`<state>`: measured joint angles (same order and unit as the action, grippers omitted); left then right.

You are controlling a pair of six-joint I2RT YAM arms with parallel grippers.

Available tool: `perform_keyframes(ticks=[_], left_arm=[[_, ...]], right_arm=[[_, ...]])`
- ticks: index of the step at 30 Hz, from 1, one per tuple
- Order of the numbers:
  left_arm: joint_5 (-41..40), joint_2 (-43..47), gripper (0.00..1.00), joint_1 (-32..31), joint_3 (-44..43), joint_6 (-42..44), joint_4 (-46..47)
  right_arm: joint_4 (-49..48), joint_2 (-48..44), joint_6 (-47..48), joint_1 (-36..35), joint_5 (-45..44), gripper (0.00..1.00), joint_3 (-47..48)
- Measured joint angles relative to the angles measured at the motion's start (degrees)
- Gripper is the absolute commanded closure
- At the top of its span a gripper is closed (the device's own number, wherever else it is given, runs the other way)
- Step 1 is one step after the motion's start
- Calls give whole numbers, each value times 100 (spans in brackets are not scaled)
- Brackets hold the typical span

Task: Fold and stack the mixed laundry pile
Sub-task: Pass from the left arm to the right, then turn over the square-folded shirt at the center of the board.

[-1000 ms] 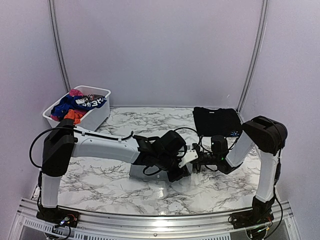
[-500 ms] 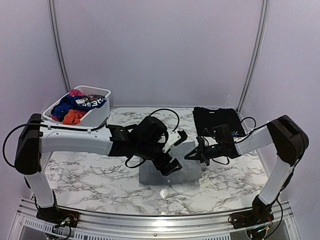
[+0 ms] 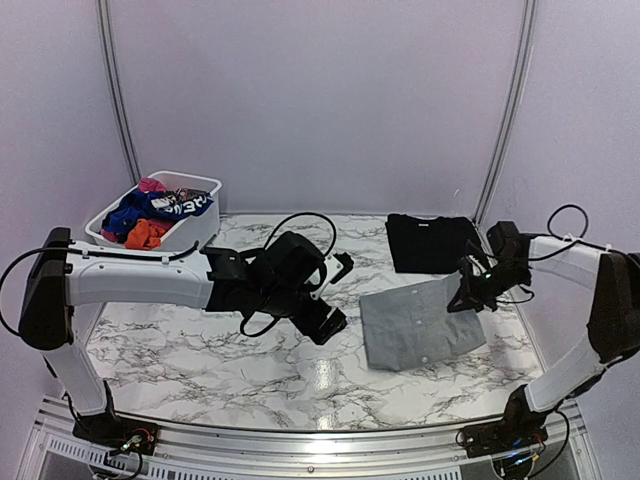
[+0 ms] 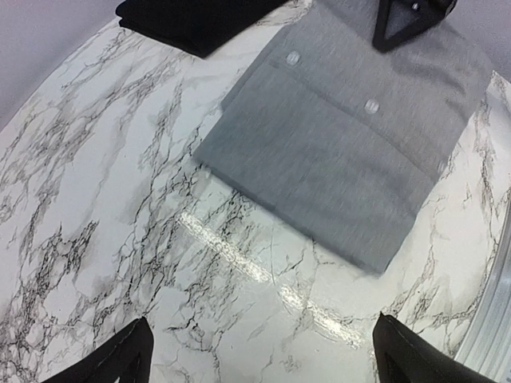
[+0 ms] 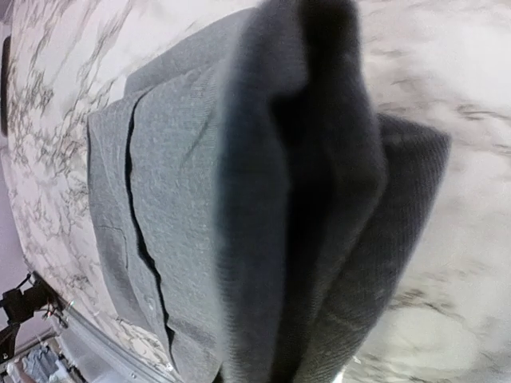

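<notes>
The grey collared shirt (image 3: 420,322) lies folded on the marble table, right of centre, its buttons facing up. My right gripper (image 3: 466,293) is shut on the shirt's far right edge. In the right wrist view the bunched grey shirt (image 5: 176,199) fills the frame and hides the fingers. My left gripper (image 3: 340,293) hangs open left of the shirt with nothing between its fingers. In the left wrist view the gripper (image 4: 263,363) looks down on bare marble, with the grey shirt (image 4: 351,152) beyond it. The folded black garment (image 3: 432,242) lies at the back right. The rest of the mixed laundry pile (image 3: 150,212) sits in the basket.
A white plastic basket (image 3: 195,235) stands at the back left, holding blue, orange-red and pink pieces. The black garment (image 4: 192,20) lies just beyond the grey shirt. Curved frame posts rise at the table's back corners. A metal rail runs along the near edge.
My left gripper opened, let go of the grey shirt and drew back to the left. My right gripper closed fully and pulled the shirt to the right, towards the black garment.
</notes>
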<state>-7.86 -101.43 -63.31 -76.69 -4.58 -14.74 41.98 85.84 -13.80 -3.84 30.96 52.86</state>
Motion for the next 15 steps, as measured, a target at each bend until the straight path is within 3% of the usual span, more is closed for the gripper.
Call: perform_keyframes(ticks=[8, 15], left_arm=[[35, 520, 1, 236, 619, -87, -273], [28, 1316, 1, 623, 1340, -144, -407]], right_arm=[[1440, -1001, 450, 1115, -1950, 100, 1086], [2343, -212, 538, 1283, -3545, 100, 2555]])
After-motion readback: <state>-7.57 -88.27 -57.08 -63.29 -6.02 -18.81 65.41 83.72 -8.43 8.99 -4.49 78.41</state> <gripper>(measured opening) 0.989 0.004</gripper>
